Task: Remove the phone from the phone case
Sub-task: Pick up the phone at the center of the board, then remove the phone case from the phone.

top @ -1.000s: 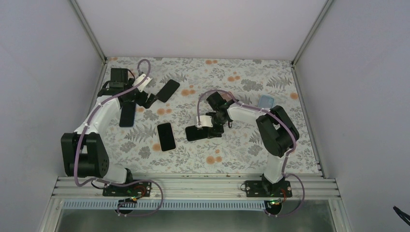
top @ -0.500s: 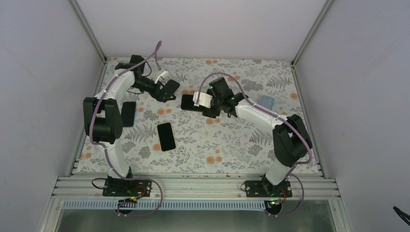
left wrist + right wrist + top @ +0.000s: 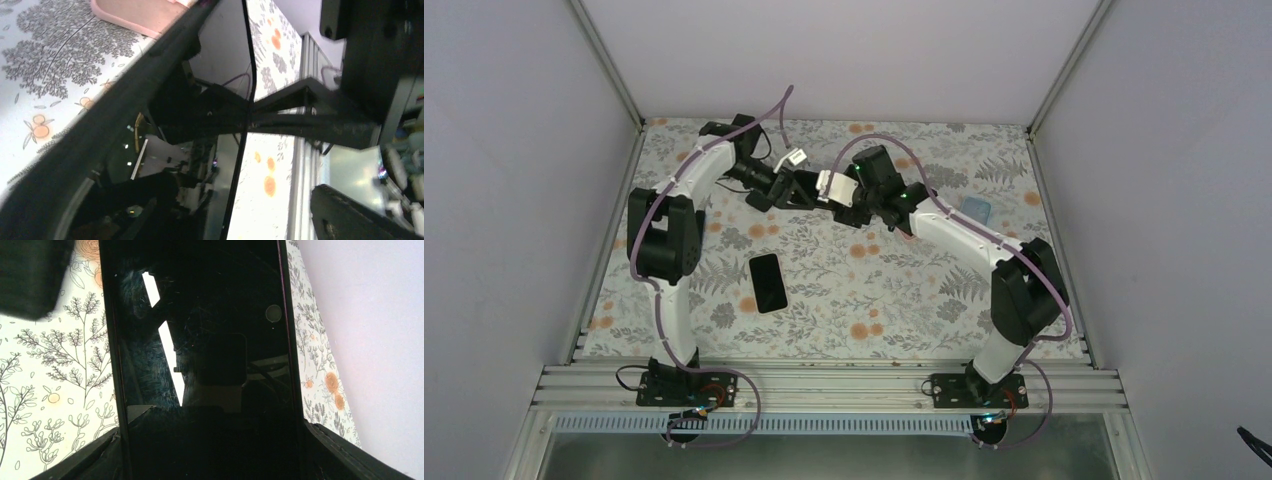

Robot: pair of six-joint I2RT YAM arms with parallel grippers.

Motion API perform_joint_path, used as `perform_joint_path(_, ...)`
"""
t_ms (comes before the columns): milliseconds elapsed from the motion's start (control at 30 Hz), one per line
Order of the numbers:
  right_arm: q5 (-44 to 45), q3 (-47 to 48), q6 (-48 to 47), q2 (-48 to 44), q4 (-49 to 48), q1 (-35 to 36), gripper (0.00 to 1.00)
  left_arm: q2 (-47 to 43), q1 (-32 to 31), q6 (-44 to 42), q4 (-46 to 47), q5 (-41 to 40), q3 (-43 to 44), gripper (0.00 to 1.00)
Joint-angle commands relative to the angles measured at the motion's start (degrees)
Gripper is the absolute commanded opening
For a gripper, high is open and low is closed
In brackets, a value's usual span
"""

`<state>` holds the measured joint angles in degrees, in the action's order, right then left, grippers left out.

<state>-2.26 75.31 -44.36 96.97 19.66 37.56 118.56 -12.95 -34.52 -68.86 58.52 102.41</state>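
My right gripper [image 3: 827,196] is shut on a black phone in a black case [image 3: 804,190] and holds it above the far middle of the table. In the right wrist view the phone [image 3: 200,340] fills the frame, screen up, between my fingers [image 3: 75,455]. My left gripper [image 3: 776,189] is at the phone's far end. One of its fingers [image 3: 30,275] shows beside the phone's far left corner. In the left wrist view the phone's dark edge [image 3: 125,100] runs close across the frame, and table shows through the gap between my fingers [image 3: 360,45].
A second black phone [image 3: 767,282] lies flat at the table's middle left. A small light-blue object [image 3: 974,210] lies at the far right. A pinkish object's edge [image 3: 130,12] shows on the table in the left wrist view. Walls close in the table on three sides.
My right gripper has carried the phone from the table's middle up toward the far side. My left arm has swung right from the far left to meet it.
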Motion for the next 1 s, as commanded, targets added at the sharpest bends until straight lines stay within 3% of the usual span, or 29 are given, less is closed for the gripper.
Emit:
perform_joint_path(0, 0.29, 2.75, 1.37, 0.34, -2.94, 0.85, 0.50, 0.51, 0.12, -0.02, -0.39, 3.13, 3.63, 0.81)
perform_joint_path(100, 0.19, 2.21, 1.23, 0.55, -3.34, 0.93, 0.51, 0.03, 0.12, -0.61, -1.27, 4.50, 5.63, 0.53)
perform_joint_path(200, 0.14, 1.71, 1.72, 0.41, -4.09, 0.93, 0.52, -1.05, 0.12, -0.87, -1.20, 5.26, 5.50, 0.44)
perform_joint_path(333, -0.02, 1.54, 2.08, -0.16, -3.82, 0.93, 0.57, -1.81, 0.07, -2.27, -2.29, 5.33, 4.92, 0.05)
perform_joint_path(433, -1.72, 0.97, 2.33, -2.14, -1.86, 0.62, 0.79, -2.91, 0.02, -6.52, -4.93, 6.08, 4.38, 0.02)
perform_joint_path(533, -10.27, 0.66, 1.98, -5.91, 3.60, -2.45, 0.98, -5.12, 0.03, -12.07, -8.09, 6.04, 4.05, 0.02)
perform_joint_path(767, -41.73, 1.57, -3.88, -9.83, 16.69, -18.89, 1.00, -16.92, -1.61, -24.97, -8.67, 2.65, -3.68, 0.02)
perform_joint_path(967, -49.00, 7.16, -8.38, -4.52, 27.22, -21.17, 0.97, -21.95, -3.99, -25.82, -7.08, 2.29, -5.43, 0.02)
